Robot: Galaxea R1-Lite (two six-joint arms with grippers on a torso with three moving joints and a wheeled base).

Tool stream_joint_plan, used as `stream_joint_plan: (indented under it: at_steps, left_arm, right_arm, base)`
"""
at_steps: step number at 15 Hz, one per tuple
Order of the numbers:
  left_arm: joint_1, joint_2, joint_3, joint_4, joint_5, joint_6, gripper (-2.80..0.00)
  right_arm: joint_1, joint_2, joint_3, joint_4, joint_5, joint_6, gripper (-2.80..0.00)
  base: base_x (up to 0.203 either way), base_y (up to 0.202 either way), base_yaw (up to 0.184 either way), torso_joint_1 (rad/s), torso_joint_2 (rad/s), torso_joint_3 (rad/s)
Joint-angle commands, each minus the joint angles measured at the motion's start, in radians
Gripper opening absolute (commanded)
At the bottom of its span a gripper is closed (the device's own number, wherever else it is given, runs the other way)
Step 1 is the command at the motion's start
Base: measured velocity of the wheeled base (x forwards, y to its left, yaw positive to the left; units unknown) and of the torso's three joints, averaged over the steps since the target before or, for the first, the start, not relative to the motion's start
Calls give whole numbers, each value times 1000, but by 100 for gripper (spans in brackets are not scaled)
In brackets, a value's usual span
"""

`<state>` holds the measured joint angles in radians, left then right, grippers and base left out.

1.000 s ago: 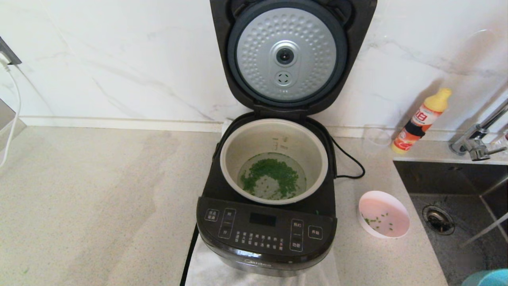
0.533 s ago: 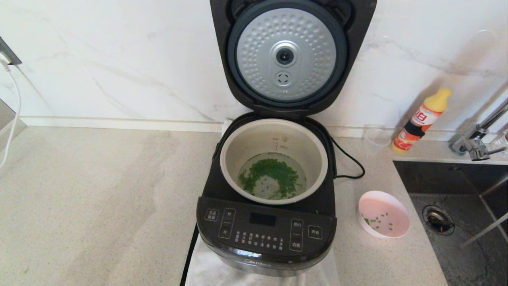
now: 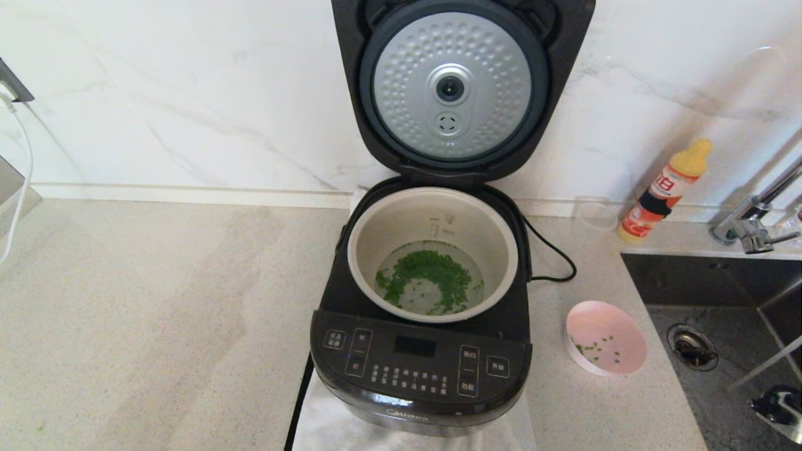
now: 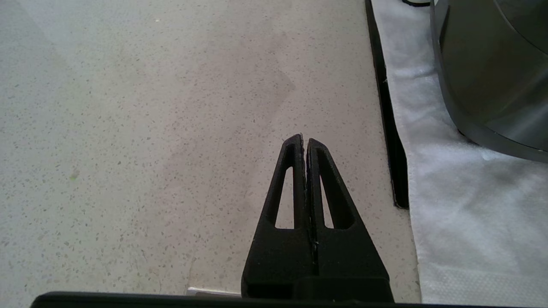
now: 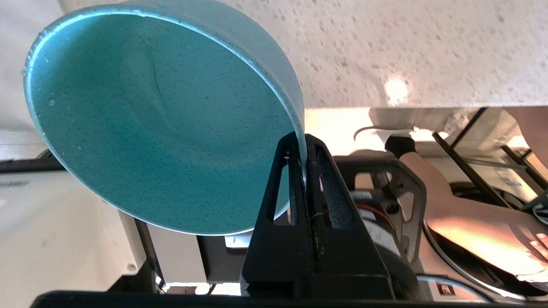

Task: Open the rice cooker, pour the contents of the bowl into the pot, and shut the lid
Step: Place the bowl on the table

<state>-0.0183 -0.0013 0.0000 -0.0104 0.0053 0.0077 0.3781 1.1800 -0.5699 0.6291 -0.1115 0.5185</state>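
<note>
I see the big speckled pale stone counter (image 3: 156,326). On it stands the large shiny black rice cooker (image 3: 421,369), and I will place everything else from it. Its hinged black lid (image 3: 460,88) stands straight up behind it, showing a bumpy round silver plate. Inside the cooker sits the round pale grey pot (image 3: 432,219), with water and lots of small green bits (image 3: 426,275) at the bottom. A white cloth (image 4: 454,179) lies under the cooker.

To the right of the cooker is a dark steel sink (image 3: 720,351). A small pink bowl (image 3: 606,337) sits on the counter between the cooker and the sink, with only a few green bits in it. Behind the bowl, by the wall, leans an orange bottle with a yellow cap (image 3: 665,188).

My right gripper (image 5: 305,143) is low, far right of the cooker, and its jaws are clenched on the rim of a round teal bowl (image 5: 162,124), tipped on its side. My left gripper (image 4: 305,141) hangs just left of the cooker's front, over bare counter, jaws pressed together holding nothing.
</note>
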Motion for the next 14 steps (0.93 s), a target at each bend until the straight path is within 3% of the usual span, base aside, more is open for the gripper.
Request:
stream_joint_plan:
  at_steps: [1, 5, 14]
  left_arm:
    - [0, 0, 9, 0, 1, 0, -280]
    - [0, 0, 9, 0, 1, 0, -280]
    - [0, 0, 9, 0, 1, 0, -280]
  right_arm:
    - [4, 132, -8, -31, -2, 4, -280]
    - [4, 255, -3, -124, -14, 7, -280]
    - [-17, 341, 27, -335, -28, 2, -280]
  base:
    - [0, 0, 0, 0, 0, 0]
    - [0, 0, 0, 0, 0, 0]
    - [0, 0, 0, 0, 0, 0]
